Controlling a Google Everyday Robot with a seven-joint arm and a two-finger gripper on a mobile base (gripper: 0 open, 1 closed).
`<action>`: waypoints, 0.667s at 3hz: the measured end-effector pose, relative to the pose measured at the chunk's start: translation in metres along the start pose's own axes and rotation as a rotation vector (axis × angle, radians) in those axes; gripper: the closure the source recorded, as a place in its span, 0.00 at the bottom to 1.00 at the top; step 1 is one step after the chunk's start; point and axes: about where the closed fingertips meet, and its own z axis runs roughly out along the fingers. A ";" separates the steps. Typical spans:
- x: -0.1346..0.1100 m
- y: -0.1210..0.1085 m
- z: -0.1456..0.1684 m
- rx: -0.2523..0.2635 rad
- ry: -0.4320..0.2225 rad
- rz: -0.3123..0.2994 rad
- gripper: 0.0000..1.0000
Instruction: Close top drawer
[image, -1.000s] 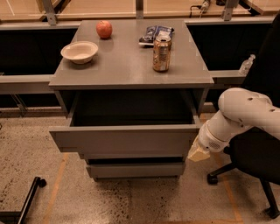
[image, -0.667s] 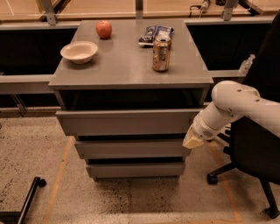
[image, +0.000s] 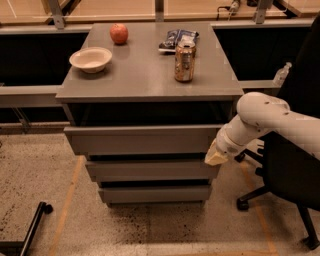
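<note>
Fingers (image: 215, 158) together at right end of crosswise, camera-facing top drawer (image: 142, 140).

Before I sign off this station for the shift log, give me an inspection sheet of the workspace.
Surface: grey cabinet top, carrying four items.
Job's things: top drawer, front nearly in, dark gap above it; whether it is fully shut cannot be told.
Clutter: apple, bowl, can, snack bag.
Grippers: gripper at the lower right corner of the top drawer's front.
Cables: dark cord at the top right, behind the cabinet.
Surroundings: lower drawers, black office chair at right, bottle, speckled floor.
</note>
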 end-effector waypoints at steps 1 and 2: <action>-0.004 -0.039 0.020 0.005 -0.006 -0.036 1.00; -0.005 -0.057 0.019 0.029 -0.006 -0.043 1.00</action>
